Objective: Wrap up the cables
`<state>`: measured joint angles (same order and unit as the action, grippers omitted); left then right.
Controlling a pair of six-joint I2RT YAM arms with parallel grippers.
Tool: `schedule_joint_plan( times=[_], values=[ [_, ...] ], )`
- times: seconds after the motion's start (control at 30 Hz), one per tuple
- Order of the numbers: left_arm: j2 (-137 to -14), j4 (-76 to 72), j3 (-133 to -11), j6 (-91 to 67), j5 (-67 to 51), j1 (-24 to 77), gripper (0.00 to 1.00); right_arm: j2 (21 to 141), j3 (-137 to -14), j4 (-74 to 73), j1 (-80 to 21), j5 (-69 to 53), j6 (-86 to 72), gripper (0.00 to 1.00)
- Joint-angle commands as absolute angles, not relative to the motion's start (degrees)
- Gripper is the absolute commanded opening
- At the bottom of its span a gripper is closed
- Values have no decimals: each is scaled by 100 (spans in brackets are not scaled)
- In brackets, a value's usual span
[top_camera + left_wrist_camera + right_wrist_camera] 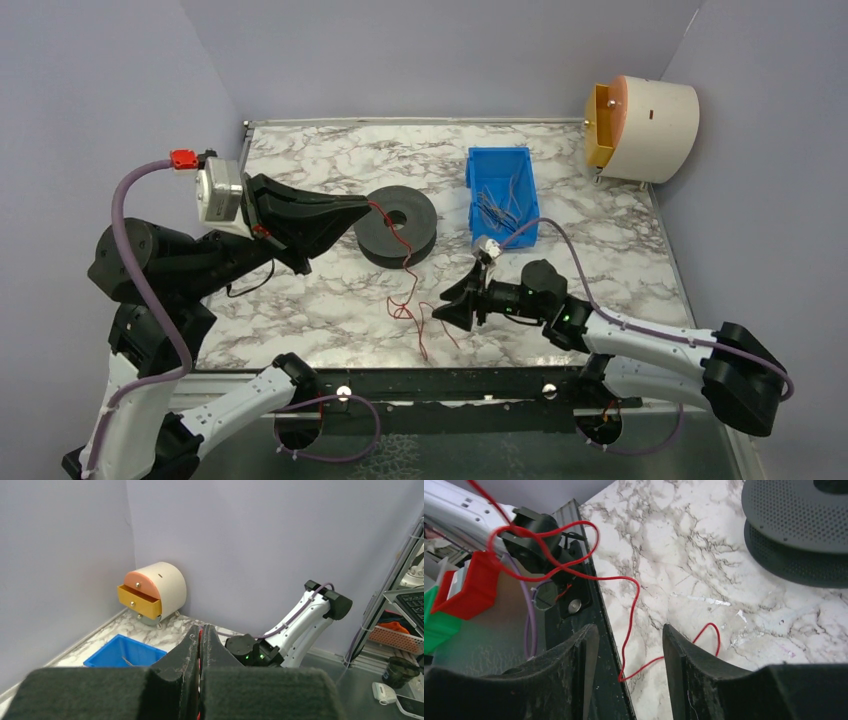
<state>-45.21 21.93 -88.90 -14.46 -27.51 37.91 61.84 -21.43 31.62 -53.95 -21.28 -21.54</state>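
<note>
The top external camera looks steeply down from above and behind the arm bases, far enough back to take in the whole table. The left wrist camera sits raised and faces roughly level past the left gripper toward the blue bin and drawer cabinet, both shared with the overhead view. The right wrist camera hangs close over the table's near edge, looking down past the right gripper at the red cable and black spool, which the overhead view also shows.

One red cable, one black spool, one blue bin, one drawer unit, two claws: left claw, right claw.
</note>
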Motion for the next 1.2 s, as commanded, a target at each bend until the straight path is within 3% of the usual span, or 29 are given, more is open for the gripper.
schedule_joint_plan(
  times=[0.0,0.13,0.3,0.67,1.17],
  values=[
    [-4610,2064,-8766,-1489,-2441,3809,0,5502,-2530,1964,-5422,-2441,-1586,57],
    [-4691,2074,-8713,-1455,-2356,3810,0,5016,-2870,1224,-5421,-2770,-1281,63],
    [-4779,2076,-8712,-1450,-2296,3809,0,5225,-3370,997,-5420,-3356,-1365,63],
    [-4827,2099,-8677,-1450,-2182,3808,0,6101,-3673,1816,-5432,-3619,-1724,53],
    [-4845,2100,-8639,-1444,-2219,3814,0,7074,-3727,3214,-5431,-4299,-2080,54]
  ],
)
